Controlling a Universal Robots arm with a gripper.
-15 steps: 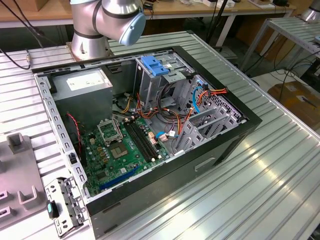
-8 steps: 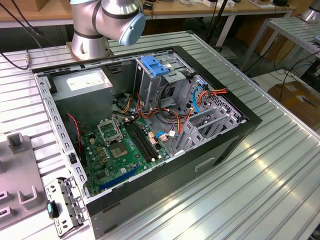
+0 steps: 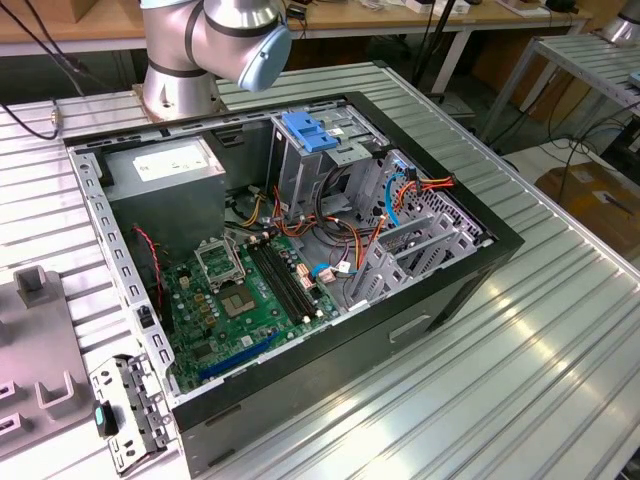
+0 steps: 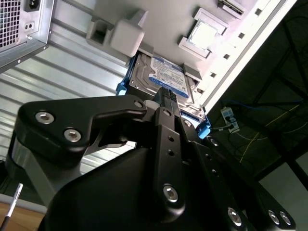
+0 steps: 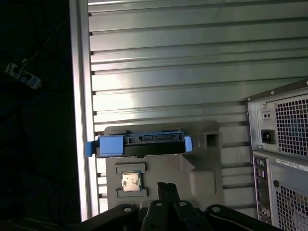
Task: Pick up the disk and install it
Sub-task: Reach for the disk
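The end effector (image 5: pixel 167 185), pressed together and empty, hangs near the disk (image 5: pixel 144 145) without touching it; the disk lies in a grey holder (image 5: pixel 159 166) on the ribbed metal desk (image 5: pixel 192 72).

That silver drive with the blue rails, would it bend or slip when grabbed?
Probably stiff: the disk looks like a flat metal slab. Likely heavy for its size, being metal. Flat-sided, so unlikely to roll; its smooth casing may be somewhat slippery.

Disk (image 4: pixel 168 77) half behind hand (image 4: pixel 165 95)
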